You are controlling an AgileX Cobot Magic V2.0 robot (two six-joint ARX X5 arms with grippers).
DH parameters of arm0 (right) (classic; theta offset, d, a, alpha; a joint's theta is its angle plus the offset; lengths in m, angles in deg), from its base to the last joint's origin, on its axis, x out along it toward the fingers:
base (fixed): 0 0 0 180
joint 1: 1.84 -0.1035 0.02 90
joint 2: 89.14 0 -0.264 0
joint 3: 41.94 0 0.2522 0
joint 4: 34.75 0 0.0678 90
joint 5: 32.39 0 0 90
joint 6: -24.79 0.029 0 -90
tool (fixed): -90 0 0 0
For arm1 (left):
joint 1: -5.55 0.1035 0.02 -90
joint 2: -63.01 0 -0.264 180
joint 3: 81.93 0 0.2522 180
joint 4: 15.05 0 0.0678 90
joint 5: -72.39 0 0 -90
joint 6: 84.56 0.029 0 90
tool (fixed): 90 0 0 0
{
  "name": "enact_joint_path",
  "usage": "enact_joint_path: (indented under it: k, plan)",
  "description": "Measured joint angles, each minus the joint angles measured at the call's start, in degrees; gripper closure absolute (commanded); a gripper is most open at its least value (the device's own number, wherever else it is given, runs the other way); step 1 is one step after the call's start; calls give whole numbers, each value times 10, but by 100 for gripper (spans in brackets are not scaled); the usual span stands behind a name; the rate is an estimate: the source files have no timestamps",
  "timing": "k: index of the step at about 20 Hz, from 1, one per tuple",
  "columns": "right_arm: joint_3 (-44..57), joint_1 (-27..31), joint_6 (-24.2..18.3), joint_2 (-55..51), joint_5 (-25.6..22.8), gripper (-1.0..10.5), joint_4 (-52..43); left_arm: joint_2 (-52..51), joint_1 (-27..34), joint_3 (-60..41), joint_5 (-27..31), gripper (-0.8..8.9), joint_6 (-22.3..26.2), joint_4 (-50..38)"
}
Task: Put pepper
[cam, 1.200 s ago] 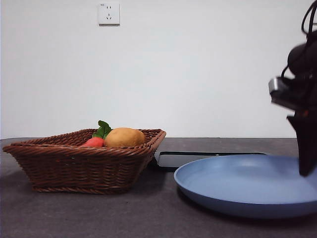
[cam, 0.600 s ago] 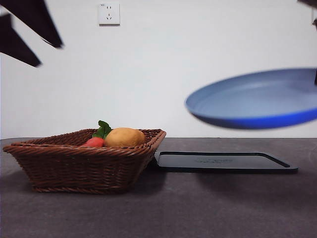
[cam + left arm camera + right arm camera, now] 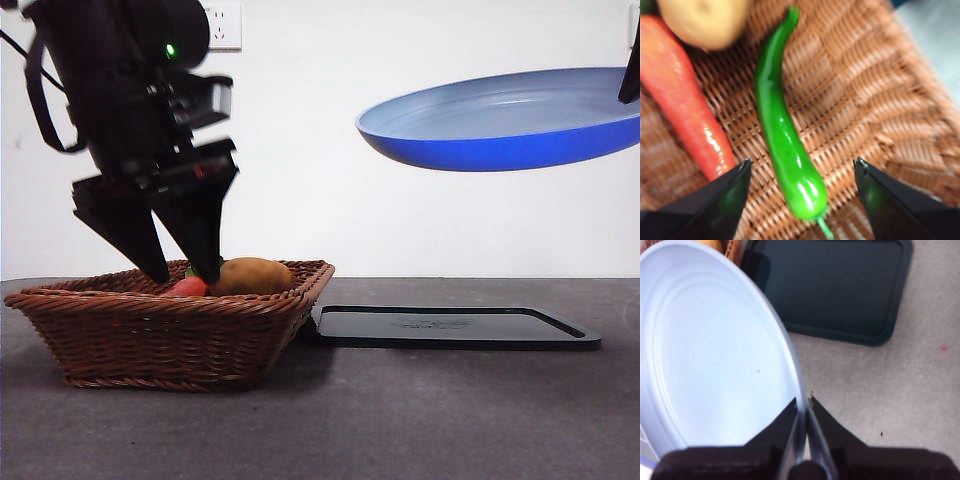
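Front view, left gripper (image 3: 182, 278): it hangs low over the wicker basket (image 3: 150, 340), fingers spread wide, tips dipping just behind the rim beside the potato (image 3: 250, 275).
Front view, blue plate (image 3: 500, 125): held up in the air, well above the dark tray (image 3: 450, 327).
Left wrist view, pepper (image 3: 782, 130): lying on the basket floor between the open jaws, beside the red vegetable (image 3: 682, 95).
Left wrist view, handling: looks light, firm and glossy, so probably slippery; I would take it across the thick middle, not the thin tail.
Right wrist view, right gripper (image 3: 804, 407): fingers pinched on the plate's rim, the plate empty.
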Motion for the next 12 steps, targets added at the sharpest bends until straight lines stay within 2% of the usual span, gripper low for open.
enact_joint_path:
  k: [10,12]
  plan:
    - [0,0,2,0,10,941,-2,67,-1,3,6,452,0,-22]
    - [0,0,1,0,10,941,-2,67,-3,3,6,482,0,-30]
